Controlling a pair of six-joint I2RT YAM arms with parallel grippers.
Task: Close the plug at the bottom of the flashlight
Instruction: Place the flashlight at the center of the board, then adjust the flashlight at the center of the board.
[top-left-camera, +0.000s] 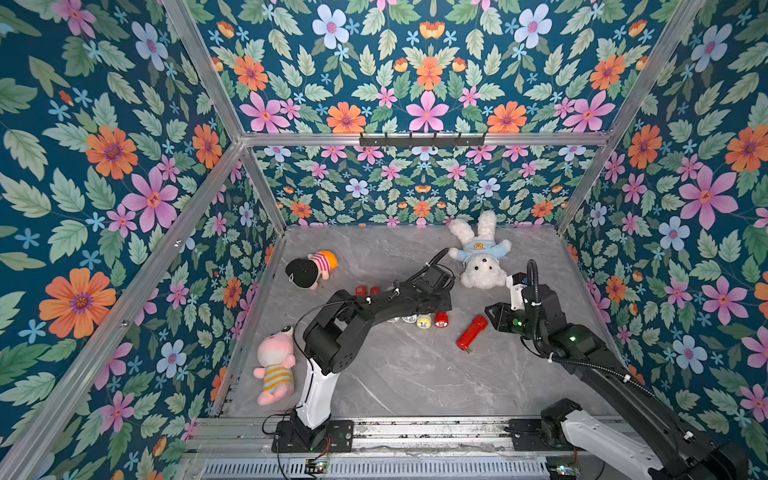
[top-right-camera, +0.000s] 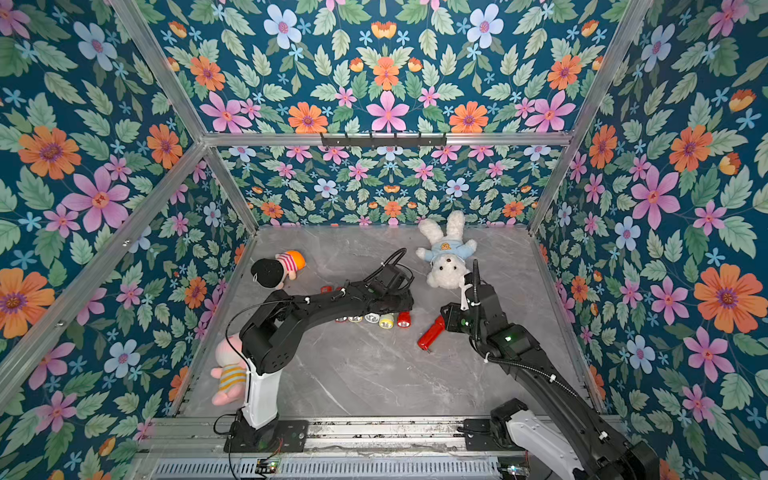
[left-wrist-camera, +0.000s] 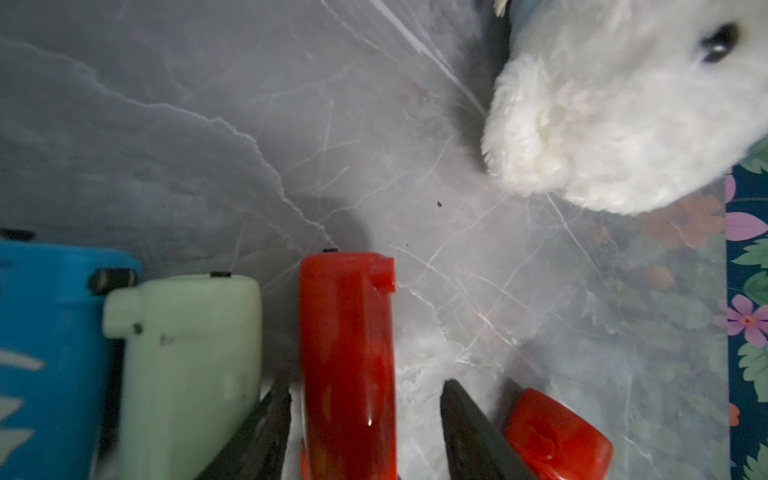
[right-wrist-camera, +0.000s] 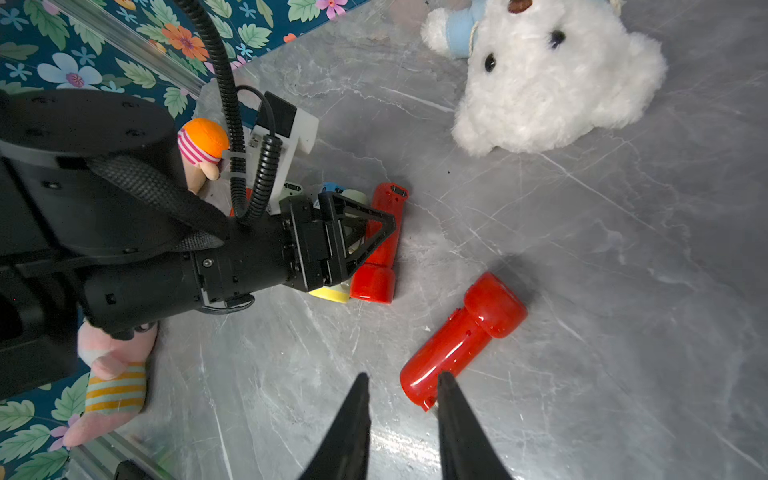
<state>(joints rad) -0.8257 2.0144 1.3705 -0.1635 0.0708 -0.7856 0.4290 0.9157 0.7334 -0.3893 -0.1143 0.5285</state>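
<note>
1. The left gripper (left-wrist-camera: 365, 384) is spread. Its fingers stand on both sides of the row flashlight (left-wrist-camera: 347, 332), and a gap is seen on one side, so nothing is held.
2. The right gripper (right-wrist-camera: 403, 374) is spread too. The tail end of the loose flashlight is seen between its fingers but lies free on the tabletop, so nothing is held there either.
3. The loose flashlight (right-wrist-camera: 457, 345) lies flat just ahead of the right gripper. Its tail end is right beside one right finger (right-wrist-camera: 455, 415), and its wide head points away from the gripper.
4. A small thin bit, likely the plug (top-left-camera: 466, 350), sticks out at that tail end. So the plug is judged not yet folded in.
5. The step in hand is judged to be getting hold of the loose flashlight. The right gripper should be slid sideways until the body sits between both fingers. It should then be squeezed on the straight middle part, not on the round head, where it could slip.
6. The tail end should be left free, so that the plug can be pushed flat by the left gripper.
7. The left gripper should be lifted straight up from the row first, so that the green flashlight (left-wrist-camera: 187, 353) just beside one finger is not bumped.
8. The plug should be pushed slowly and in line with the body, or the smooth flashlight may be spun on the tabletop.
</note>
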